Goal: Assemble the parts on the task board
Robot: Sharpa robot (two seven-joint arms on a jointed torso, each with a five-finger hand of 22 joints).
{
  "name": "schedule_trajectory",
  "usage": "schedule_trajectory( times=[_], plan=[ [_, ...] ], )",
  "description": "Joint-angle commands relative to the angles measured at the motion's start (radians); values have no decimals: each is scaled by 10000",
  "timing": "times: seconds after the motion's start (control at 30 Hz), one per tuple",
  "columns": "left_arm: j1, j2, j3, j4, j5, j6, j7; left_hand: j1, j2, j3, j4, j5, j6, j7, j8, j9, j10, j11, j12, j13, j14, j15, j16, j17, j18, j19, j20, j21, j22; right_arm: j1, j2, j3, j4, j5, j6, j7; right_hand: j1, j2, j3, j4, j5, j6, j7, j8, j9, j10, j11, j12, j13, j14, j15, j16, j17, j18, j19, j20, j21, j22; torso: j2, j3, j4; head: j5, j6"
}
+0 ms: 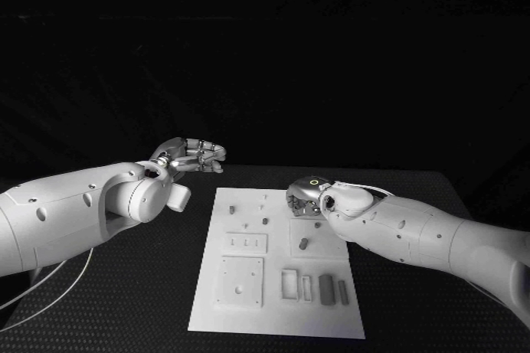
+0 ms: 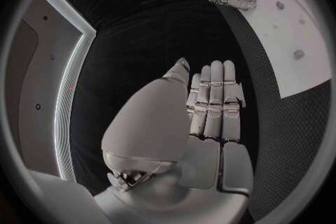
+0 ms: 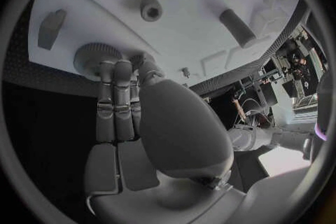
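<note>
While the white board point(image 1: 276, 288) lies flat in the middle of the black counter point(image 1: 409, 322), the right hand point(image 1: 307, 198) rests at its far right edge, fingers bent and close together. In the right wrist view the fingertips point(image 3: 112, 70) touch a round knurled knob point(image 3: 94, 56) at that board edge; whether the knob is actually pinched cannot be told. Close by the hand stand a short cylindrical peg point(image 3: 237, 27) and a small ring-shaped piece point(image 3: 150, 9), both grey and matt. The left hand point(image 1: 194, 155) hangs off the board, beyond its far left corner, well apart from every part, holding nothing; its fingers are bent and side by side. Rectangular recesses and slim grey bars point(image 1: 327, 287) occupy the board's near half.
</note>
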State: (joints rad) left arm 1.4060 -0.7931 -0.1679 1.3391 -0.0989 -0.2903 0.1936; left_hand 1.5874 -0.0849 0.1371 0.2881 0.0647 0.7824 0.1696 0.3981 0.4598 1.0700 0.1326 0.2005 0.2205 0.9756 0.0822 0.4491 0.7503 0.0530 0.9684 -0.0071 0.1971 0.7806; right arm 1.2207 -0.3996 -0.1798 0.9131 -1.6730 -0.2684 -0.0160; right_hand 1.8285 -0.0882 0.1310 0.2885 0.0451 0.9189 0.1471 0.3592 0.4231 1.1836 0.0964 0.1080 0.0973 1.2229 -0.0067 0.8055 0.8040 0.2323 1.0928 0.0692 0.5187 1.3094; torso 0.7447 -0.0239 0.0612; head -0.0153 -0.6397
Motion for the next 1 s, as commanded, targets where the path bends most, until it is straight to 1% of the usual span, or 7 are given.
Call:
schedule_trajectory(
  times=[0.03, 0.17, 0.33, 0.53, 0.8, 0.93, 1.0],
  plan=[
    [34, 8, 9, 29, -45, 33, 94, -68, -44, -33, 4, -48, -49, 33, -61, 12, -40, 65, -53, 15, 37, 6, -68, 13, -119, -15, -83, -71, -8, -10, 19, -9, 5, -169, -436, -144, 51, -17, 114, 3, 31, 104, 4, -66, -10, 208, 12, -20, 121, 12, -80, 47, 12, 295, -23, -26, 57, 218, -1, 7, -13, 2, 13],
    [35, 18, 9, 30, -45, 32, 98, -67, -44, -31, 4, -48, -55, 34, -69, 15, -47, 70, -64, 16, 37, 6, -75, 17, -123, -15, -85, -78, -8, -10, 48, -8, 17, -160, -739, -260, 30, -52, 306, -5, 32, 167, -17, -58, 0, 317, -28, -24, 158, 80, -119, 87, 36, 295, 25, -59, 133, 221, -1, 8, -4, -5, 42],
    [35, 11, 9, 31, -45, 27, 102, -63, -42, -29, 3, -47, -66, 36, -81, 19, -57, 76, -81, 17, 38, 6, -85, 24, -127, -13, -87, -86, -7, -7, 90, -3, 20, -208, -1116, -507, -17, -109, 426, -9, 31, 205, -32, -56, 7, 373, -47, -43, 180, 105, -138, 101, 49, 295, 38, -78, 182, 221, 0, -4, 7, -2, 83],
    [35, 18, 9, -10, -45, 16, 109, -60, -44, -28, 2, -47, -77, 38, -92, 23, -66, 82, -97, 18, 39, 7, -93, 30, -131, -11, -89, -95, -6, 56, 212, 2, 61, -305, -1278, -646, -58, -167, 496, -11, 31, 219, -36, -61, 9, 397, -55, -64, 191, 122, -146, 109, 58, 295, 44, -88, 216, 221, -3, -12, 7, 27, 118],
    [37, 44, 9, -14, -50, 5, 120, -55, -44, -26, 1, -47, -80, 39, -99, 28, -68, 85, -108, 21, 40, 6, -101, 36, -133, -9, -91, -102, -5, 71, 638, 3, -200, -368, -1515, -738, -84, -200, 559, -16, 31, 231, -41, -64, 12, 414, -61, -83, 199, 135, -152, 114, 64, 295, 49, -96, 241, 219, 11, -22, 32, 27, 225],
    [48, 74, 9, -17, -103, 0, 126, -55, -45, -26, 1, -47, -81, 40, -102, 30, -68, 85, -111, 23, 41, 7, -104, 38, -135, -8, -91, -105, -4, 70, 863, 4, -412, -411, -1753, -809, -99, -219, 606, -19, 31, 233, -42, -69, 13, 417, -62, -100, 202, 149, -154, 121, 70, 295, 55, -103, 260, 219, 18, -20, 18, 40, 282],
    [51, 88, 9, -16, -103, 4, 129, -55, -45, -26, 2, -47, -81, 40, -103, 31, -67, 86, -113, 23, 41, 7, -105, 39, -136, -8, -91, -106, -4, 70, 953, 5, -511, -414, -1815, -835, -111, -234, 627, -20, 31, 235, -42, -72, 13, 417, -62, -111, 204, 159, -154, 127, 74, 295, 61, -107, 272, 220, 19, -23, 29, 46, 309]
  ],
)
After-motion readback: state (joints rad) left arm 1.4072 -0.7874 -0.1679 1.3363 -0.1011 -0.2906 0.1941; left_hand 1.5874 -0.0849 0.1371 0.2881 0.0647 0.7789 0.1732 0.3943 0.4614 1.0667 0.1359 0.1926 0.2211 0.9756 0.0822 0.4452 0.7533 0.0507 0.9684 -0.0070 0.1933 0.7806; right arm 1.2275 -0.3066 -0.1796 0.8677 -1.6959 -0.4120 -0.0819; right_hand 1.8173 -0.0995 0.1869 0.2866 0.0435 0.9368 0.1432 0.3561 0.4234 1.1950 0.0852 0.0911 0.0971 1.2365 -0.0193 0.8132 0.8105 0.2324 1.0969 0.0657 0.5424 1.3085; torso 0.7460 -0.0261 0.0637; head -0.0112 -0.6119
